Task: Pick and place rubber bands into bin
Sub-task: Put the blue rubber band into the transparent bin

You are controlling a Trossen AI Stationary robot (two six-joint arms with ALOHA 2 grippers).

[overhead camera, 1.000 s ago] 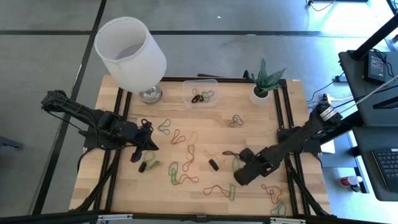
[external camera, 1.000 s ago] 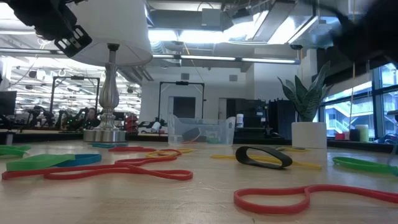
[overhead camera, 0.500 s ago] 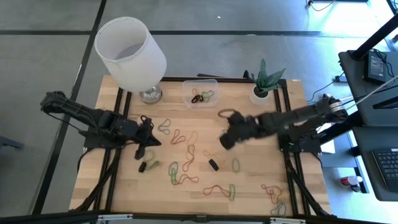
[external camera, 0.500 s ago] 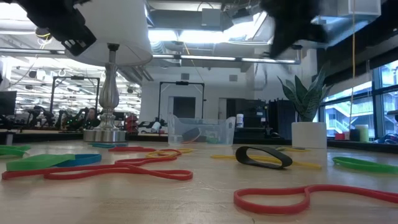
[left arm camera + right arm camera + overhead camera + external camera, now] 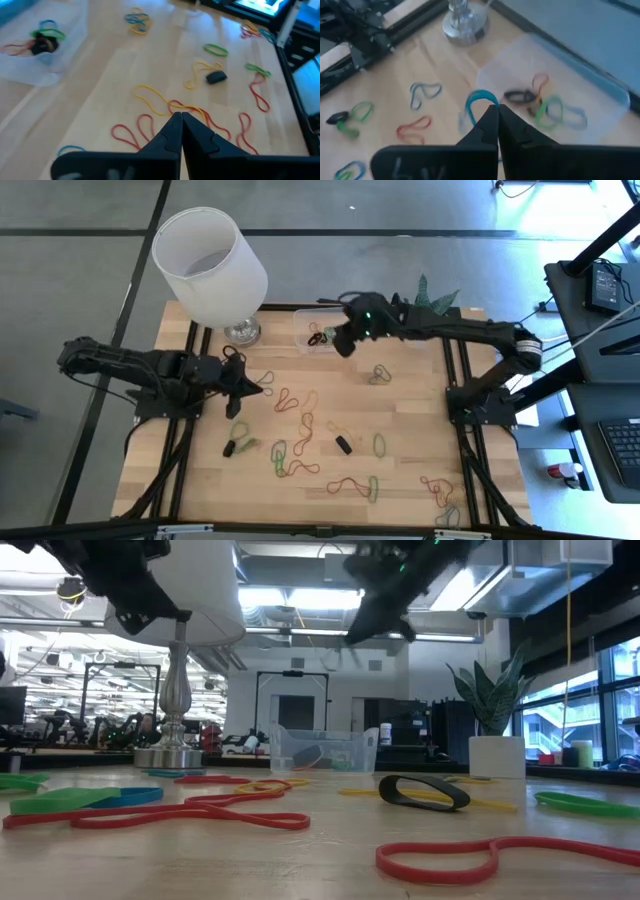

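Observation:
The clear bin (image 5: 322, 330) stands at the table's far edge with several rubber bands (image 5: 547, 107) inside. Many more bands, red, yellow, green and black, lie loose on the wood (image 5: 292, 442). My right gripper (image 5: 342, 343) hangs above the bin's near right side, shut on a blue rubber band (image 5: 481, 99). My left gripper (image 5: 250, 385) is shut and holds nothing; it hovers over red and yellow bands (image 5: 200, 112) left of the table's middle. In the low view both grippers show high above the table, the left (image 5: 150, 612) and the right (image 5: 365, 628). My right gripper pinches the blue band between its two fingertips (image 5: 490, 117). A loop of the band (image 5: 479, 96) stands out past the tips. The fingers slant down from the table's right side. The band is lifted clear of the table, over the wood just beside the bin.
A lamp with a large white shade (image 5: 210, 265) stands at the far left, its metal foot (image 5: 242, 332) beside the bin. A potted plant (image 5: 422, 328) stands right of the bin. A thick black band (image 5: 425, 792) lies near the middle. Black frame rails (image 5: 460, 370) run along both sides.
My right gripper has swung from the table's near right part up and toward the far edge, to the bin, rolling its wrist and carrying the band along. My left gripper has drifted a little toward the far edge and stayed shut.

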